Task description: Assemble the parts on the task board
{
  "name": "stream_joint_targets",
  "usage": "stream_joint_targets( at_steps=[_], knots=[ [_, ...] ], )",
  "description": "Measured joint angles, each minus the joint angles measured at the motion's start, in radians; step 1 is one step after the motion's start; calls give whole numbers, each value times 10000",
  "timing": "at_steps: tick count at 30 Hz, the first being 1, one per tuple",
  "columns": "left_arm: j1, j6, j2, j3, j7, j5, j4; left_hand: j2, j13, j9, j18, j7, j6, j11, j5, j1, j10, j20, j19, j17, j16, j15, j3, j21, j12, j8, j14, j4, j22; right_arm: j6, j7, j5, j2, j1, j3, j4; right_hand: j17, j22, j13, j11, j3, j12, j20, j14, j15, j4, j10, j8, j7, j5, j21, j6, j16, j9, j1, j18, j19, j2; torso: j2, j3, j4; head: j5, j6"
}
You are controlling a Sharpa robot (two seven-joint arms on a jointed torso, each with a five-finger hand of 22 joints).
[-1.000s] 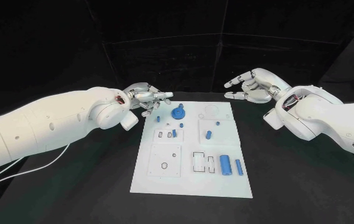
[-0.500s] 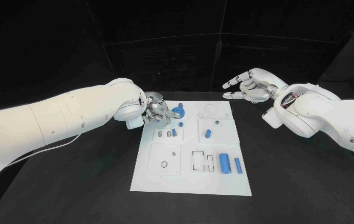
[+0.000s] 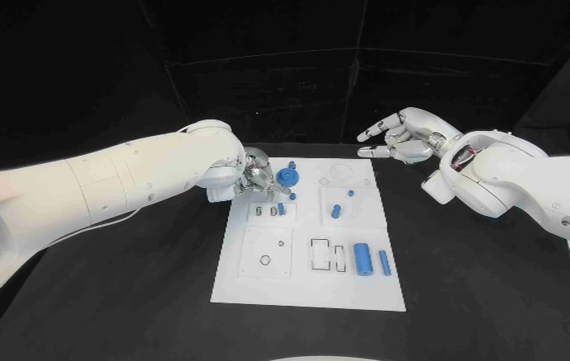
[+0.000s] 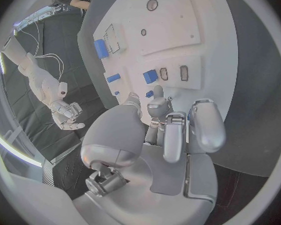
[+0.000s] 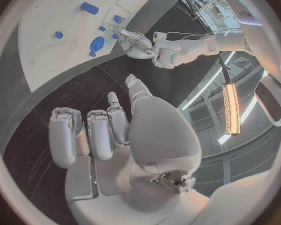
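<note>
The left hand (image 3: 255,178) has swung in from the surface's left side and now hovers low over the task board's (image 3: 303,295) far left corner, fingers curled close together; whether they pinch anything cannot be told. Small blue parts (image 3: 362,255) lie across the board, likely light, rigid and slippery, best pinched at their sides. Farther off, the right hand (image 3: 402,139) hangs empty, fingers spread.

Two bulky, smooth white arms are seen, each ended by a silver hand (left hand (image 3: 254,177), right hand (image 3: 402,138)) built of rounded grey palm shells and jointed metal fingers, with thin white cables trailing behind the left wrist.
</note>
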Motion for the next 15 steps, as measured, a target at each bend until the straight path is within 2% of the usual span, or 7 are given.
stream_joint_targets(
  at_steps=[11,12,13,15],
  knots=[
    [3,526,265,0,-141,-185,-204,0,70,80,0,-35,-34,0,0,0,71,-31,34,-1,0,0,-82,19,55,113,0,-29,38,82,-73,-2,45,0,-1,-68,-1,0,0,0,-38,0,-21,0,0,39,0,0,0,0,-58,0,-64,-2,-29,1,-94,29,-6,0,16,15,-75],
    [3,550,283,0,-146,-194,-218,0,73,80,0,-34,-34,1,0,0,71,-31,34,-1,13,0,-82,19,55,113,0,-29,38,88,-79,-2,56,0,0,-77,-1,0,0,0,-91,0,-24,0,0,59,0,0,0,0,-103,0,-77,-11,-53,18,-154,54,-6,0,20,14,-81],
    [3,572,299,0,-150,-202,-229,27,86,97,0,-35,-34,1,0,28,71,-31,34,-1,40,0,-82,19,98,113,0,-28,38,95,-85,-2,70,0,0,-85,-1,0,0,0,-116,0,2,0,0,60,1,0,0,0,-134,0,-120,-15,-64,160,-180,65,-6,1,25,12,-85],
    [3,609,351,0,-161,-218,-271,79,86,120,0,-35,-34,1,0,79,71,-31,34,-1,40,0,-82,19,98,176,0,-29,34,107,-98,-2,108,0,0,-104,-1,0,0,0,-116,0,2,0,0,60,0,0,0,0,-143,-1,-120,-15,-64,162,-181,65,-6,4,33,12,-95]
  ],
)
